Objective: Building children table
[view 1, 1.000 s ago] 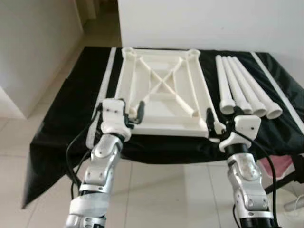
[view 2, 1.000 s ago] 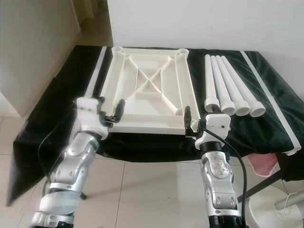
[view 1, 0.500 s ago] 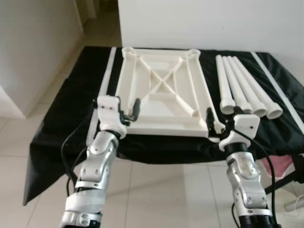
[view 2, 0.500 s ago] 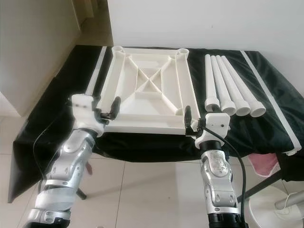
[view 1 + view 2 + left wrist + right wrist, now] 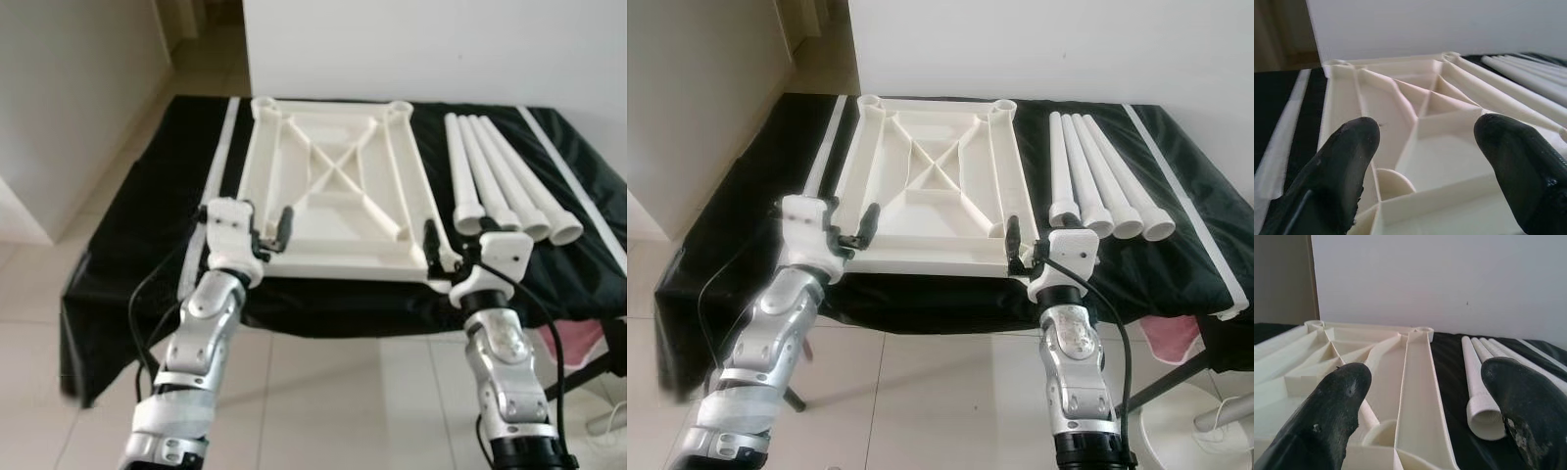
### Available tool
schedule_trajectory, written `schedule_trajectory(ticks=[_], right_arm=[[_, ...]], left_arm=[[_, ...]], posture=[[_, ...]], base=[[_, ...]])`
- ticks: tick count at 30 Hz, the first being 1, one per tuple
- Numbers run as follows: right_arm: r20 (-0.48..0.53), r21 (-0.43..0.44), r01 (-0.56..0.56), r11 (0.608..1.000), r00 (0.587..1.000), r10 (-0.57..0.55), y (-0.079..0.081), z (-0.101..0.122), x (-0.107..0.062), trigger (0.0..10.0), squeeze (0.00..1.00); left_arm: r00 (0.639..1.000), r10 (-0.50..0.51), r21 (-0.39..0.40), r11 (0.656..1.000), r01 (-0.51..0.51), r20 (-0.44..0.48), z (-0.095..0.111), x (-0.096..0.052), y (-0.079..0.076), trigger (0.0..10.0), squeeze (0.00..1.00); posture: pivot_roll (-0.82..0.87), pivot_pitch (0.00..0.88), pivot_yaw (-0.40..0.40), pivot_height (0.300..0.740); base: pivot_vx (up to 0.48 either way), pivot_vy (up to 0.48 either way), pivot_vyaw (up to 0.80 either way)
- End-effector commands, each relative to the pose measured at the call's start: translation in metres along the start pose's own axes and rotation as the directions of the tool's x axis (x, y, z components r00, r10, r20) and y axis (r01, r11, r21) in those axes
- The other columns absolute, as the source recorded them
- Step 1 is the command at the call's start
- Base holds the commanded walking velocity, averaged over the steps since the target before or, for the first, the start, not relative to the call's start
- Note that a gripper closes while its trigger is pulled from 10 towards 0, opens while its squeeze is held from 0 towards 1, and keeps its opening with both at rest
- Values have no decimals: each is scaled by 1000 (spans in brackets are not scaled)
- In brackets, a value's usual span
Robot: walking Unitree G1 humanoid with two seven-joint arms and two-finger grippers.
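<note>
Black cloth covers the surface (image 5: 127, 245) where a humanoid robot readies to assemble a children's table, its two arms raised at the near edge. The left gripper (image 5: 271, 231) hovers over the near-left corner of the upturned cream tabletop (image 5: 338, 186), jaws spread and holding nothing; the right gripper (image 5: 438, 251) hangs at the near-right corner, jaws likewise spread and empty. The tabletop lies underside up along the middle of the surface, its ribs and corner sockets (image 5: 1382, 432) exposed. Just beside it, toward the right edge, four white legs (image 5: 500, 181) lie side by side, long axes running near to far, flared open ends facing the robot. The legs sit ahead and to the right of the right gripper, making that the nearer arm for a first pickup.
</note>
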State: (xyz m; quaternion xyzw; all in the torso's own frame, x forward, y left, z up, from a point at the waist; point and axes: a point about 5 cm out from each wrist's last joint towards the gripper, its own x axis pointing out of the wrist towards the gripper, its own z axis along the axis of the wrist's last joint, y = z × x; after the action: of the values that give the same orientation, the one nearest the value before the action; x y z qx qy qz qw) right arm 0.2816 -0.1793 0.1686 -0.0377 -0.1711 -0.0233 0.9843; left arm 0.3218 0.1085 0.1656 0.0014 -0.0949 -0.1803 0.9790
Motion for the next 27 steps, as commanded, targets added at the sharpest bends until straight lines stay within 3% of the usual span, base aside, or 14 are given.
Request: schedule_trajectory(ticks=[1,27], right_arm=[[-12,1,0,1000,1000,0,-2,-4,1,10000,0],[-13,-20,-7,1000,1000,6,-2,-7,5,10000,0]], left_arm=[[999,-41,29,999,42,-6,0,3,-1,10000,0],[997,-78,-5,997,78,-3,0,3,-5,10000,0]], posture=[[-11,0,-28,740],[-14,0,-31,740]], base=[[0,0,0],[0,0,0]])
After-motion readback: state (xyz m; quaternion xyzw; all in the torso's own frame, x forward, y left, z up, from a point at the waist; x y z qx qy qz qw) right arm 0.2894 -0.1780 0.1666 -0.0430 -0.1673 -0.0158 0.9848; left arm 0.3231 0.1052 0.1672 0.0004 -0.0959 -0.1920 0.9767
